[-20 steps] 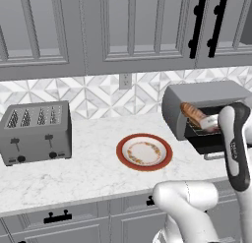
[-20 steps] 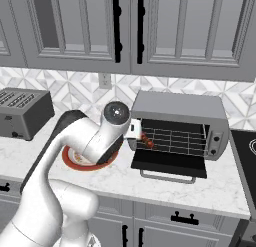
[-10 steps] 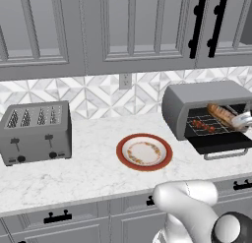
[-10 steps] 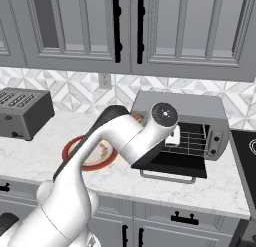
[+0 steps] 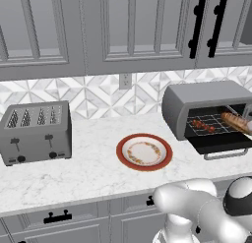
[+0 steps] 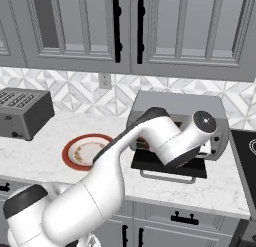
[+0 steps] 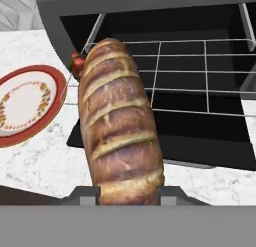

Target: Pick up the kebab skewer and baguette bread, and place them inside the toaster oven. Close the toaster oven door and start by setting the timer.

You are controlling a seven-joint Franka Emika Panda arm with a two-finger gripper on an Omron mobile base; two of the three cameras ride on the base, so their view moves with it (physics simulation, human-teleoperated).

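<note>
The gripper (image 7: 128, 193), now swung right, is clamping the baguette bread (image 7: 119, 126) toward the toaster oven (image 5: 206, 97), seemingly over the rack.

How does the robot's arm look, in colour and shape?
The arm has smooth, rounded white segments with dark grey joint sections and a round dark cap bearing a small light centre. The end effector shows two small grey finger tips. No cables or markings are visible.
</note>
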